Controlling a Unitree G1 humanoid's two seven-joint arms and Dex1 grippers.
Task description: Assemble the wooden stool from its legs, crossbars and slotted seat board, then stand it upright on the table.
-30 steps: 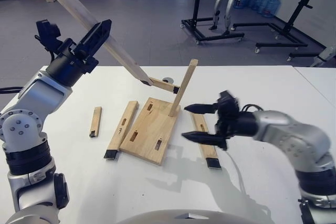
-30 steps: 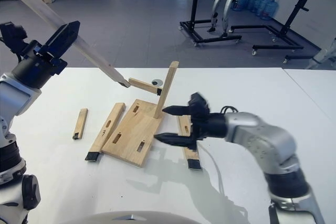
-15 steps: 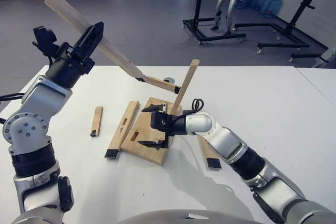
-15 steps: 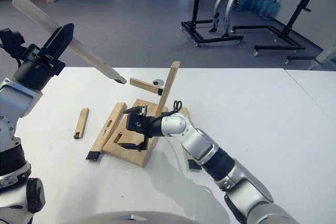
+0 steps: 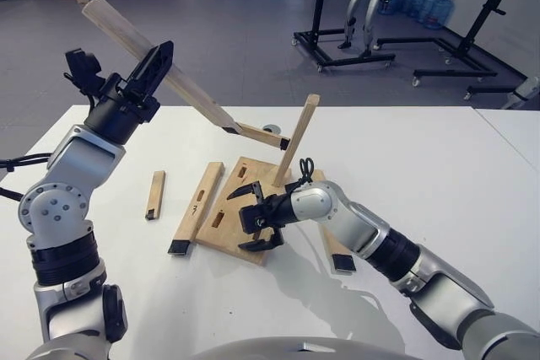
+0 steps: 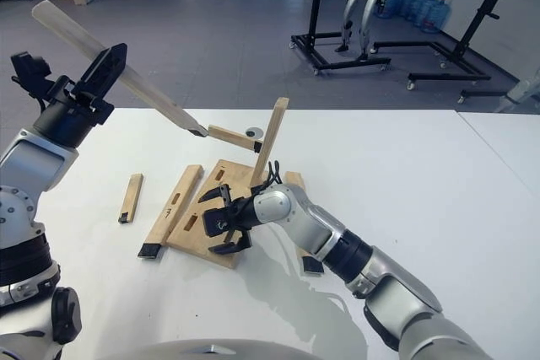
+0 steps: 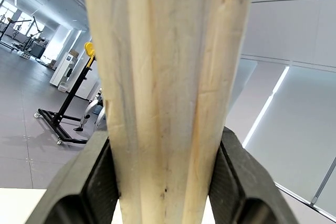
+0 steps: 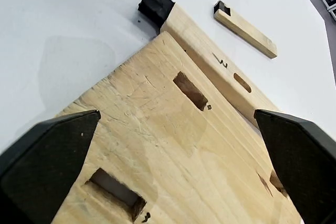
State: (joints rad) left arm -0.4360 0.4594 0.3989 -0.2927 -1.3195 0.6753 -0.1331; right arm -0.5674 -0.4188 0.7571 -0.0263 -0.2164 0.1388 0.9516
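Observation:
My left gripper [image 5: 152,69] is raised at the left, shut on a long wooden leg [image 7: 168,93] that slants down to the right. The leg's lower end [image 5: 229,128] hangs in front of a short crossbar [image 5: 263,136] sticking out of an upright leg [image 5: 297,141]. That upright leg stands tilted in a slot of the seat board [image 5: 228,229], which lies flat on the table. My right gripper [image 5: 246,221] hovers open just over the board's near half, fingers [image 8: 47,161] spread either side of its slots [image 8: 190,91].
A loose leg [image 5: 196,206] lies along the board's left side, and a short crossbar [image 5: 153,194] lies farther left. Another leg [image 5: 339,250] lies right of the board, partly under my right arm. The white table [image 5: 439,174] stretches bare to the right.
My right gripper has swung left from beside the board's right side to over the board, still open. The left arm with its leg has shifted only slightly.

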